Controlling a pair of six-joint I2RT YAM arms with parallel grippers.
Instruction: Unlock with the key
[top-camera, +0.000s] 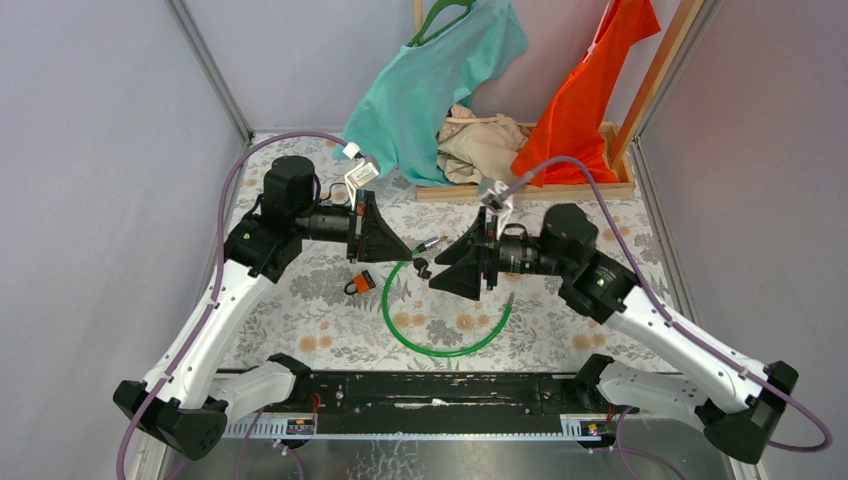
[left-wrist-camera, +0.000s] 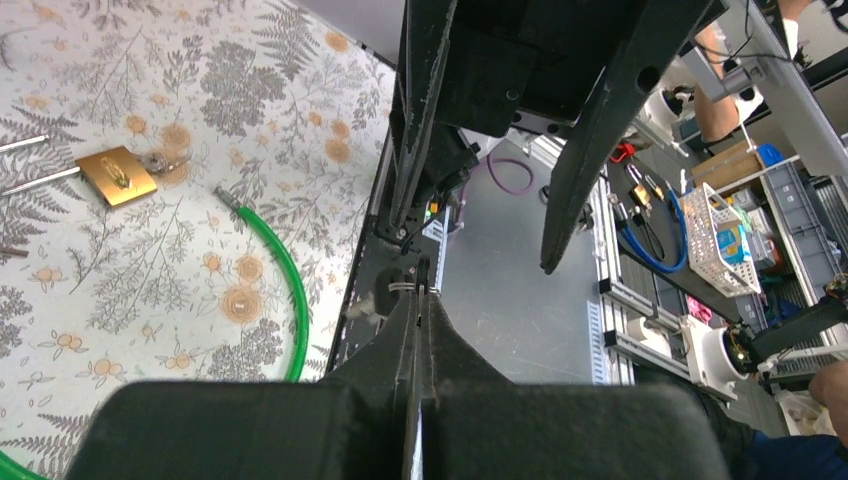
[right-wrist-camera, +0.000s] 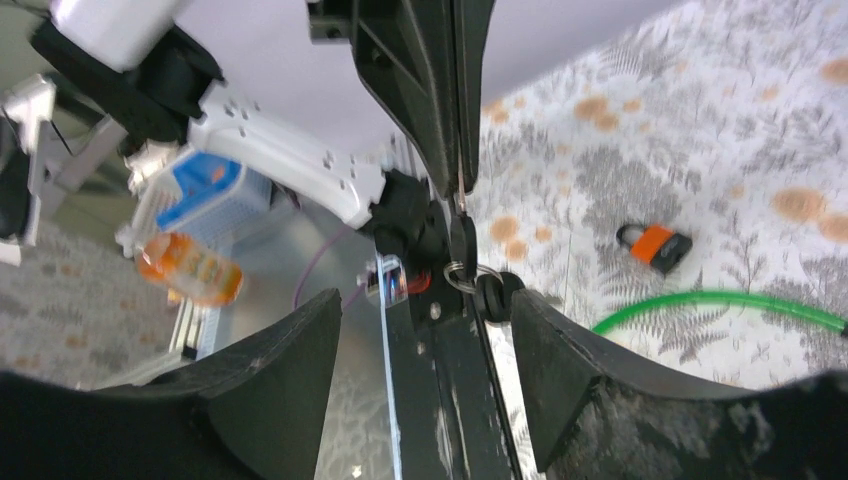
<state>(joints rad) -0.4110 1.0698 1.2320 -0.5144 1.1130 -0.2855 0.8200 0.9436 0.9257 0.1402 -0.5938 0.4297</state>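
Observation:
My left gripper hangs above the floral table, shut on the key. In the right wrist view its closed tip pinches the thin blade, and the ring with black key heads dangles just below. The blade's edge pokes out between my left gripper's pressed jaws. My right gripper faces it tip to tip, open, with its fingers either side of the key bunch and nothing held. An orange-and-black padlock lies on the table below and left of the grippers, also visible in the right wrist view.
A green cable loops on the table under both grippers. A wooden tray with teal, beige and orange clothes stands at the back. A small brass-coloured padlock lies on the cloth. The black rail runs along the near edge.

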